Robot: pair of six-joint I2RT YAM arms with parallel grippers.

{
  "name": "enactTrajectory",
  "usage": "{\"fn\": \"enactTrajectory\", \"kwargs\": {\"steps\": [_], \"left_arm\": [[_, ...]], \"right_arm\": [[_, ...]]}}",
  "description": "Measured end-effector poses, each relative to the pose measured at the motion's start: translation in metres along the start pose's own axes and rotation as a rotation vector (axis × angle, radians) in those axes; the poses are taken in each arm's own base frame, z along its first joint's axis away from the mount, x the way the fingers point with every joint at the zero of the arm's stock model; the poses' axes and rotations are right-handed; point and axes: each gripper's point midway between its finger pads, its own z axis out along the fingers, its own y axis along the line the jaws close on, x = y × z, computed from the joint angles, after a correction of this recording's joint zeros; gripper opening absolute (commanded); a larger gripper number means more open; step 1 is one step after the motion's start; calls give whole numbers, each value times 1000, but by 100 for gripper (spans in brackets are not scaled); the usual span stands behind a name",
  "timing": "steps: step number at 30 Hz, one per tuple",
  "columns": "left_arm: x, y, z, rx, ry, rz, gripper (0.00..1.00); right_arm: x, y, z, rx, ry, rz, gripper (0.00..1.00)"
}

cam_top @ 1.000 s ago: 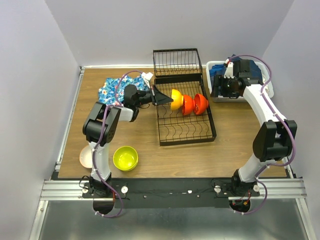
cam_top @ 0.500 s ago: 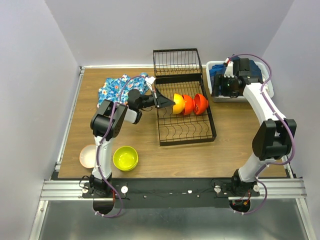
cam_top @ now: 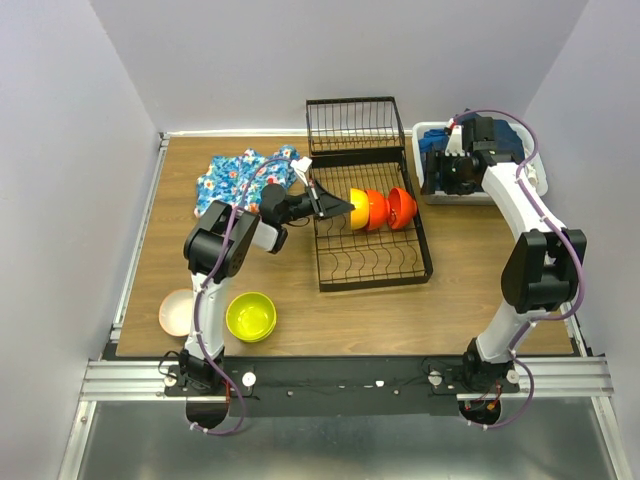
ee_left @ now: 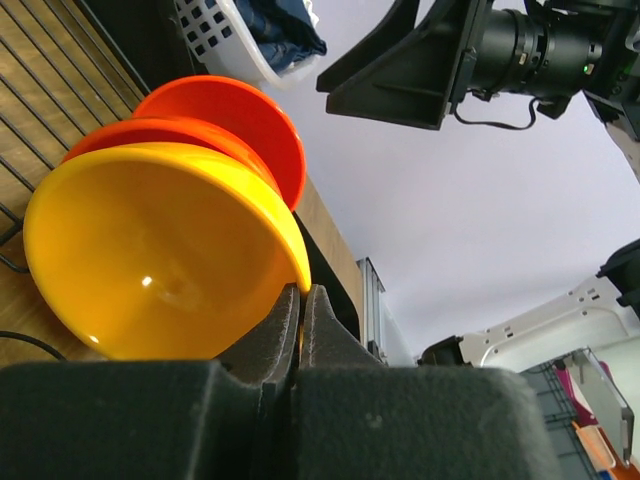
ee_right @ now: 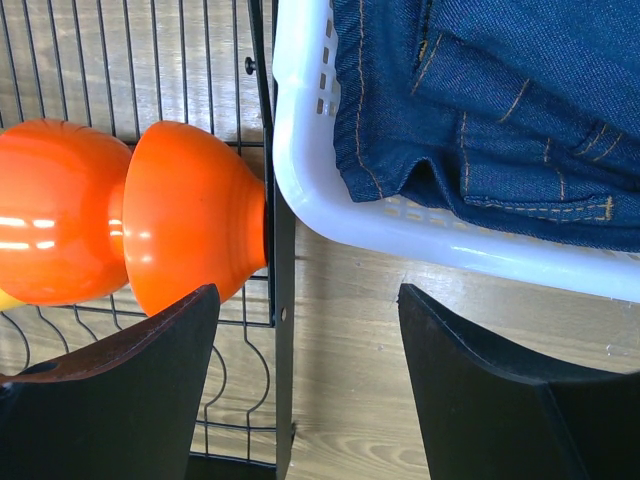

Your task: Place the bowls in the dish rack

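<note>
My left gripper [cam_top: 325, 205] is shut on the rim of a yellow-orange bowl [cam_top: 356, 208] and holds it on edge in the black wire dish rack [cam_top: 370, 262], against two red-orange bowls [cam_top: 377, 209] [cam_top: 402, 206]. In the left wrist view the fingers [ee_left: 300, 300] pinch the yellow bowl's [ee_left: 150, 260] rim, with a red-orange bowl [ee_left: 240, 110] behind. A lime-green bowl [cam_top: 251, 316] and a pale pink bowl [cam_top: 175, 312] sit on the table at the front left. My right gripper [cam_top: 445, 178] is open and empty above the rack's right rail [ee_right: 283, 330], beside the red-orange bowls [ee_right: 190, 225]. No blue bowl is in view.
A white plastic basket [cam_top: 432, 192] of dark blue jeans stands right of the rack; it also shows in the right wrist view [ee_right: 400, 230]. A floral cloth [cam_top: 235, 175] lies left of the rack. The rack's hinged end section [cam_top: 352, 125] stands up at the back.
My left gripper has moved right with the yellow-orange bowl, bringing it up against the red-orange bowls in the rack. The right arm has shifted only slightly.
</note>
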Motion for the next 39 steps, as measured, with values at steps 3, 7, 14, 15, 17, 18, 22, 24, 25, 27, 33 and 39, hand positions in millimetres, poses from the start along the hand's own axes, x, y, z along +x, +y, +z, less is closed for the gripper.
{"fn": "enactTrajectory", "kwargs": {"steps": [3, 7, 14, 15, 17, 18, 22, 24, 25, 27, 33, 39], "left_arm": [[-2, 2, 0, -7, -13, -2, 13], [-2, 3, 0, -14, -18, -4, 23], [5, 17, -2, -67, 2, -32, 34], [6, 19, -2, -73, 5, -31, 36], [7, 21, -3, -84, 10, -25, 39], [7, 21, -4, -89, 13, -15, 40], [8, 18, -6, -115, 30, 31, 45], [6, 14, -7, -127, 39, 70, 48], [6, 14, -8, -140, 48, 87, 48], [5, 12, -9, -150, 57, 116, 49], [15, 24, -19, -242, 124, 163, 53], [20, 27, -26, -311, 170, 210, 57]], "right_arm": [[0, 0, 0, 0, 0, 0, 80], [0, 0, 0, 0, 0, 0, 80], [0, 0, 0, 0, 0, 0, 80], [0, 0, 0, 0, 0, 0, 80], [0, 0, 0, 0, 0, 0, 80], [0, 0, 0, 0, 0, 0, 80], [0, 0, 0, -1, 0, 1, 80], [0, 0, 0, -1, -1, 3, 80], [0, 0, 0, -1, -1, 5, 80], [0, 0, 0, -1, -1, 7, 81], [-1, 1, 0, -3, -6, 11, 81], [-1, 2, 1, -9, -8, 15, 81]]}}
